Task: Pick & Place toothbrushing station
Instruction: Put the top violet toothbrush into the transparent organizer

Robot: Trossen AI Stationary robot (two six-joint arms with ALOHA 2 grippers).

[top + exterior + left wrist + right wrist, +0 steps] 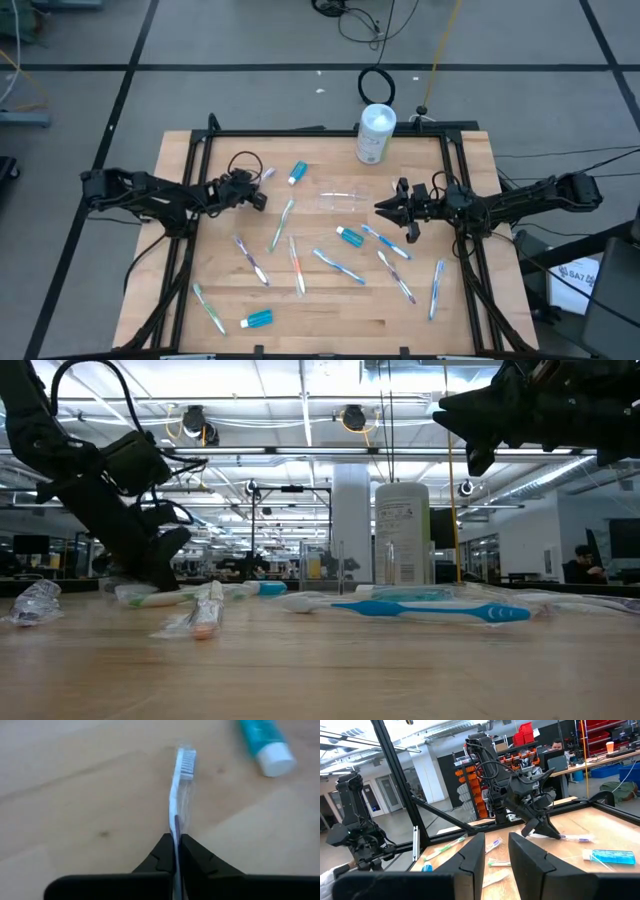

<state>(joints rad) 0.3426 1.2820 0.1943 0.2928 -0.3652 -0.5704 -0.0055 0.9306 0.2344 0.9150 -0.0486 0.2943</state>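
Where canister [375, 133] stands, label text illegible

toothbrushes [297, 262]: scattered flat | tubes [349, 237]: three, lying | clear holder: mid-table

Overhead, table-level, two wrist views — shared table [400, 325]

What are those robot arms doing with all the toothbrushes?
The left gripper has pinched shut on one toothbrush lying on the wooden table, near a blue toothpaste tube. The right gripper hangs in the air over the middle of the table, holding nothing. Other toothbrushes and tubes lie scattered around, with a clear plastic holder and a white canister near the back edge.
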